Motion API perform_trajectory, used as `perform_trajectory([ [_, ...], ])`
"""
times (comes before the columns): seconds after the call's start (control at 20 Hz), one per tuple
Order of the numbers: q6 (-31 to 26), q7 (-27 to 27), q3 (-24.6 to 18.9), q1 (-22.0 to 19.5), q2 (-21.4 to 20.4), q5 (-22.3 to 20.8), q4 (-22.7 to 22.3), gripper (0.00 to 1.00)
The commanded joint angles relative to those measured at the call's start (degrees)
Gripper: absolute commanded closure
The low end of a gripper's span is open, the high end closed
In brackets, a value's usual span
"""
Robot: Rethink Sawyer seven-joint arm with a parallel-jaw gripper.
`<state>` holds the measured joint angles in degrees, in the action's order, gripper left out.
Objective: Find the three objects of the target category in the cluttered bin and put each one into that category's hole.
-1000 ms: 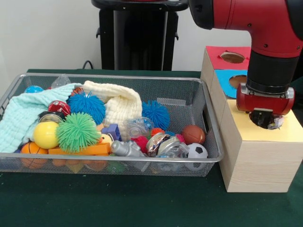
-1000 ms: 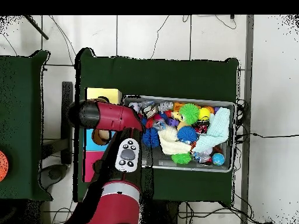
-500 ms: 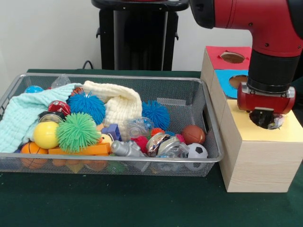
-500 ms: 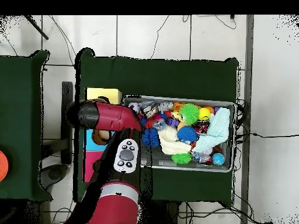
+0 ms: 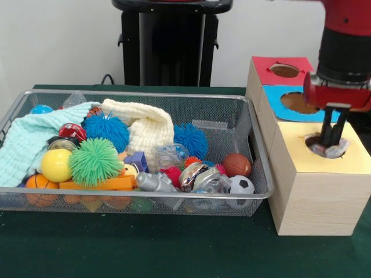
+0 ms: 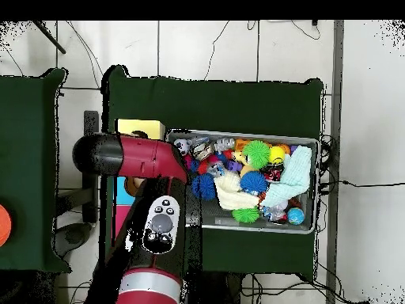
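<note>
One arm: we see the red arm (image 5: 346,55) coming down at the right, over the wooden box (image 5: 313,191).
Gripper: the gripper (image 5: 331,141) hangs with its dark fingers (image 5: 328,132) at the hole in the yellow panel (image 5: 342,157). They're closed, but we can't tell if they're pressed together or on something thin, too dark and tight there.
Thing in the hole: a clear, shiny, crinkly bit (image 5: 330,152) sits in the yellow hole right at the fingertips. Touching or just beside, we can't say.
Box: three panels, red (image 5: 277,70) farthest, blue (image 5: 293,103) in the middle, yellow nearest, each with a hole.
Bin: the wire basket (image 5: 232,124) sits just left of the box, packed with stuff.
In the bin: green spiky ball (image 5: 95,161) and yellow ball (image 5: 55,165) near left, blue spiky ball (image 5: 106,130) behind them, another blue spiky ball (image 5: 190,139) mid-bin, small basketball (image 5: 236,164) and soccer ball (image 5: 241,185) at the near right corner.
Cloths: a cream cloth (image 5: 145,128) and a pale mint cloth (image 5: 29,142) are draped over the left side.
Overhead: we only get the arm (image 6: 138,158) covering most of the box, yellow panel (image 6: 141,127) peeking out.
</note>
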<state>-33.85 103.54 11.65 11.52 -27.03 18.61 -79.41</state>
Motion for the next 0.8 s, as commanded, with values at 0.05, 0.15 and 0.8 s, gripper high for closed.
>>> perform_trajectory([
  [0.05, -7.0, 11.0, -0.7, 0.4, -4.1, -0.3, -2.0, 1.0],
  [0.15, -6.9, 11.1, -0.6, 0.4, -4.0, -0.4, -1.9, 1.0],
  [0.8, 0.0, 10.1, -2.2, -1.5, 0.6, -0.5, 0.1, 1.0],
])
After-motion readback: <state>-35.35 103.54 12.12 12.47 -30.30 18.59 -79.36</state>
